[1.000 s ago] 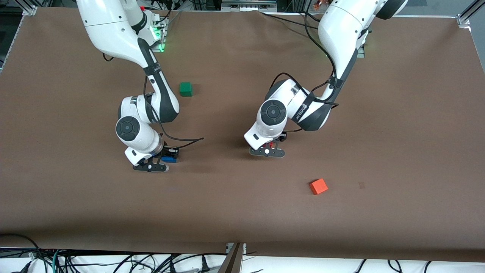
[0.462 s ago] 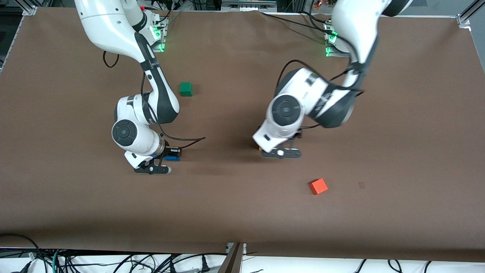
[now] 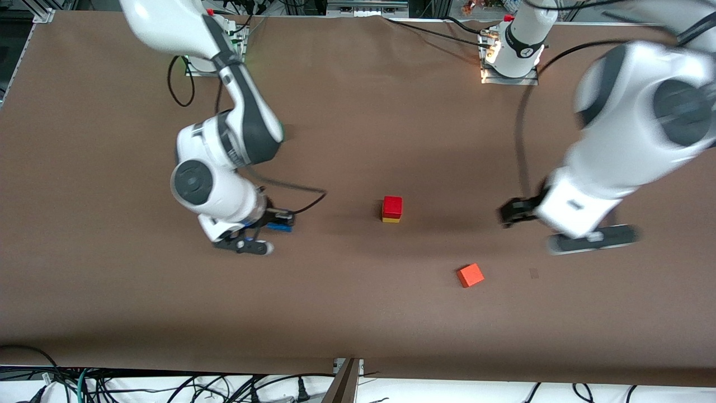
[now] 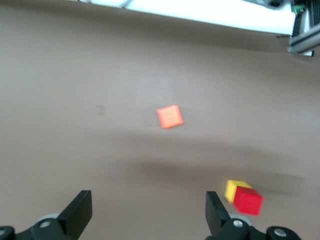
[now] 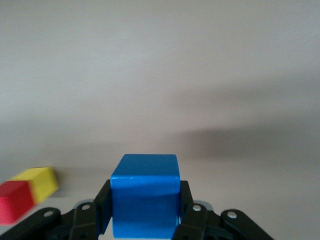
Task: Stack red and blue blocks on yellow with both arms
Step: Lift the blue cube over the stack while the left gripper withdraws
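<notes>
The red block [image 3: 392, 205] rests on the yellow cube [image 3: 391, 219] mid-table, with nothing touching either. Both also appear in the left wrist view, red block [image 4: 248, 200] and yellow cube [image 4: 233, 189], and in the right wrist view, red block [image 5: 15, 201] and yellow cube [image 5: 40, 182]. My left gripper [image 3: 510, 212] hangs over bare table toward the left arm's end, open [image 4: 148, 202] and empty. My right gripper [image 3: 273, 223] is shut on the blue block [image 3: 280, 226], over the table toward the right arm's end from the stack. The wrist view shows that blue block [image 5: 145, 192] squeezed between both fingers [image 5: 103, 206].
An orange cube [image 3: 470, 275] lies nearer the front camera than the stack, toward the left arm's end, and the left wrist view shows this orange cube [image 4: 170, 116] too. The brown table [image 3: 358, 313] spreads wide around the stack.
The left gripper opened, let go of the red block on the yellow cube, and swung away toward the left arm's end. The right gripper carried the blue block a little toward the stack.
</notes>
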`<state>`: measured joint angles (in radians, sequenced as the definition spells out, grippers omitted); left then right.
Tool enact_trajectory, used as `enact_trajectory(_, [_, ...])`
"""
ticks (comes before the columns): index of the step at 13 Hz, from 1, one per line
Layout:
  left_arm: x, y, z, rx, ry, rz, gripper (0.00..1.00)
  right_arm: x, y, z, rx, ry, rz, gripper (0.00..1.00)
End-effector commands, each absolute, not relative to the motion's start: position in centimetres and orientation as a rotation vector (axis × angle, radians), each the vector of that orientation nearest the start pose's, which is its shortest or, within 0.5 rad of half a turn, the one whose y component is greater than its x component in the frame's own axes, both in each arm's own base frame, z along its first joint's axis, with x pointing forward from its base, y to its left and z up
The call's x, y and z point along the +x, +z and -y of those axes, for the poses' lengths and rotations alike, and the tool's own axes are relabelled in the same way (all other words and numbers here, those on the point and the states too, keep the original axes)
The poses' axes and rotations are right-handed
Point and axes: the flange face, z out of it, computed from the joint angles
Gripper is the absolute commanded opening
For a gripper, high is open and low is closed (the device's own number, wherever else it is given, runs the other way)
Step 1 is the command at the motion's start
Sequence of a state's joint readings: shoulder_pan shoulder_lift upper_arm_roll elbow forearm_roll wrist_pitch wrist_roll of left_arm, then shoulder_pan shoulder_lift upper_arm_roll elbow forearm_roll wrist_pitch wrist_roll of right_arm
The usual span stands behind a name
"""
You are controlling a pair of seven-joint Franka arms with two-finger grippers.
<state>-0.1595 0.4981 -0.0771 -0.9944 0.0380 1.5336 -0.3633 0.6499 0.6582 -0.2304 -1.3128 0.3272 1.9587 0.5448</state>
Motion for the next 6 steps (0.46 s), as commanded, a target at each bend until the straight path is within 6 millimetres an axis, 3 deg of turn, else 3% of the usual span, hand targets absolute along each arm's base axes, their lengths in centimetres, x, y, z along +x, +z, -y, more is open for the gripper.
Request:
enact_trajectory(1, [67.0, 59.6, 9.1, -3.131, -0.024, 0.145, 1.0, 62.9, 37.0, -43.4, -2.939, 0.047, -0.445, 0.44])
enact_trajectory(4, [66.0, 60.4, 3.9, -3.123, 0.05, 0.062, 1.0, 58.6, 36.1, -52.2, -2.933, -0.077, -0.443, 0.44])
enact_trajectory(6, [66.0, 59.1, 0.9, -3.13, 0.122, -0.06, 1.0, 56.3, 35.4, -55.5, -2.943, -0.165, -0.371, 0.44])
